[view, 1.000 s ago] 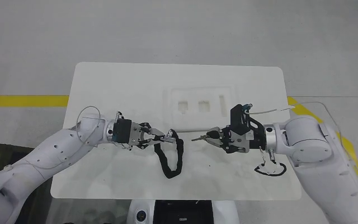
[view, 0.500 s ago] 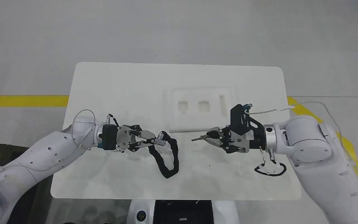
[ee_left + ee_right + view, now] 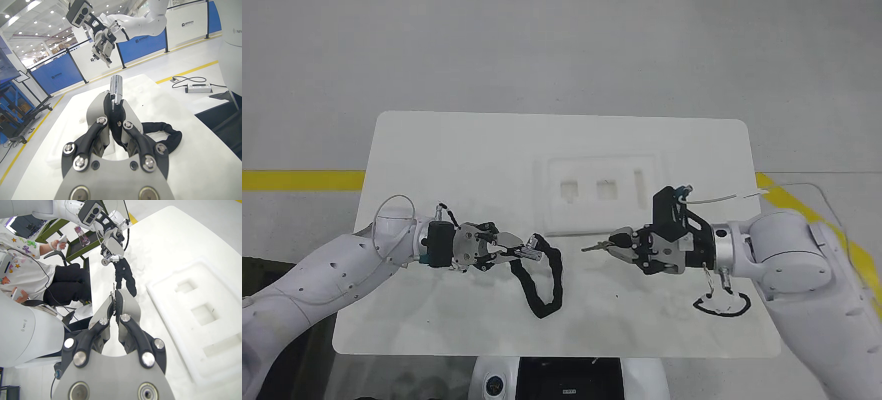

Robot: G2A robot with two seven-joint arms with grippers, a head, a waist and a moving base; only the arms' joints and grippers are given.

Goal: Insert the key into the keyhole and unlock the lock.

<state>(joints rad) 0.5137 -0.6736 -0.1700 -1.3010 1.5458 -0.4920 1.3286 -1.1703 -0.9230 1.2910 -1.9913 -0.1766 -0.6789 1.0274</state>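
Most of the key [image 3: 594, 245] is buried between the pads of the right gripper [image 3: 620, 243], which is clamped tight on it. Only the blade pokes out, lying level and aimed at the chain lock [image 3: 540, 280]. The left gripper [image 3: 510, 250] is pinched on the lock just behind its chrome cylinder [image 3: 532, 252]. The keyhole [image 3: 104, 261] faces the key, with a gap between them. Both forearms come in from opposite sides over the white table [image 3: 442, 150], grippers nose to nose, near the foam tray [image 3: 542, 195].
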